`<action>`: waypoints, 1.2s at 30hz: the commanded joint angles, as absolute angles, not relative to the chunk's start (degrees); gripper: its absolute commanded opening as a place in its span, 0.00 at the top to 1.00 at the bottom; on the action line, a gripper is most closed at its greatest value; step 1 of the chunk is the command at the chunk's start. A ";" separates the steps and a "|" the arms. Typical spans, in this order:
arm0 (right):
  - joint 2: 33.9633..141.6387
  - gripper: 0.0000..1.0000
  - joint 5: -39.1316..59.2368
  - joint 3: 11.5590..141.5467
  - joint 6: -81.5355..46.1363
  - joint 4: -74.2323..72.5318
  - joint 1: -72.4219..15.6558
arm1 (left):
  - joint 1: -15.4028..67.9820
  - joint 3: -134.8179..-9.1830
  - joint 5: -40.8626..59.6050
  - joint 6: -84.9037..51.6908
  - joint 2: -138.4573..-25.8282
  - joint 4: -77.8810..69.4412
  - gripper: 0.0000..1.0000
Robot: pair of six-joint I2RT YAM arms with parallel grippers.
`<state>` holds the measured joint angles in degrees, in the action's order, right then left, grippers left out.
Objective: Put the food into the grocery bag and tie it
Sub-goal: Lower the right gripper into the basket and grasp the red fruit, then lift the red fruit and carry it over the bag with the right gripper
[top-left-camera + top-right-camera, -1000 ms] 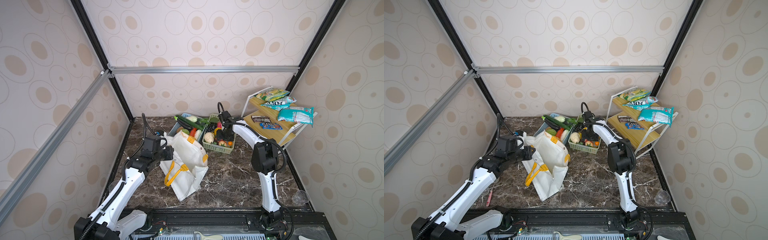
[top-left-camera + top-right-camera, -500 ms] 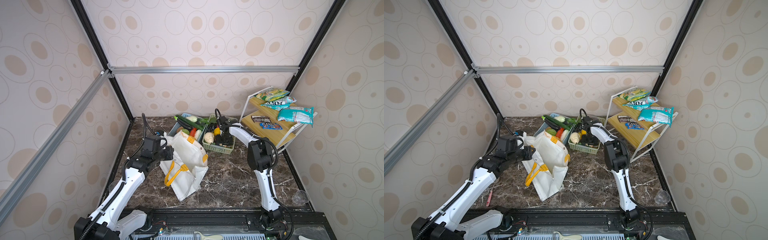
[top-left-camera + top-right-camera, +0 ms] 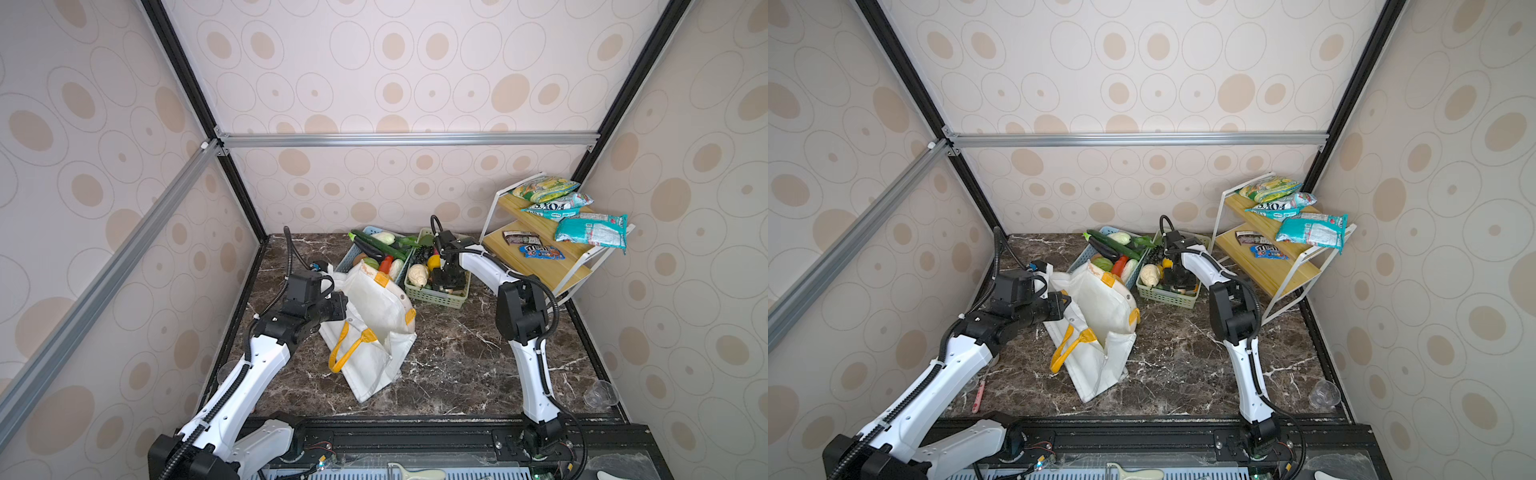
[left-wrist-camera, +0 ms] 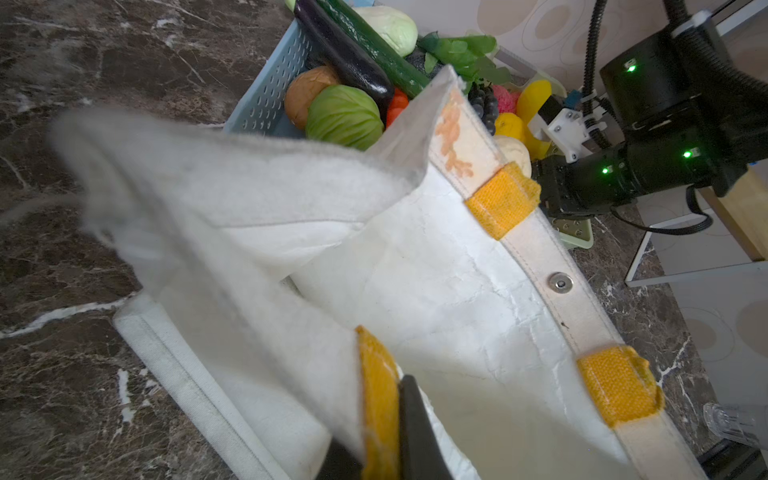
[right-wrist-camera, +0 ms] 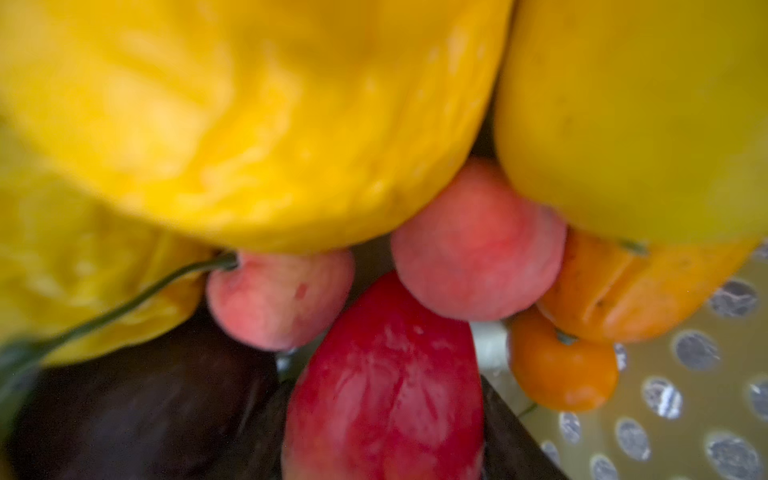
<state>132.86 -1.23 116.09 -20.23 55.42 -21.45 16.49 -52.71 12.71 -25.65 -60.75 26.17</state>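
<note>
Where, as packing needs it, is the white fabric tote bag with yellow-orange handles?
In both top views the tote bag sits left of centre, beside the blue slotted plastic basket, pinched by the left gripper.

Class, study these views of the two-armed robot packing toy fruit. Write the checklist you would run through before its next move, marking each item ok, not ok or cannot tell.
1. Is the left end effector shut on the yellow strap of the grocery bag? ok.
2. Is the bag mouth held open? ok.
3. Is the right end effector down in the green basket? ok.
4. Is the red fruit between its fingers? ok.
5. Is the grip on the red fruit firm? cannot tell.
6. Is the snap button unfastened for loading? ok.
</note>
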 commanded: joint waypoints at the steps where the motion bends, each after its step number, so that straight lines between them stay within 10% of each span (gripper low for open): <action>1: 127.37 0.41 -0.18 115.73 -19.99 55.85 -21.67 | 16.17 -53.27 12.46 -24.99 -60.38 24.53 1.00; 36: 100.92 0.41 25.96 99.27 -28.30 33.68 -22.61 | 16.17 -52.14 12.31 -25.40 -60.51 24.02 1.00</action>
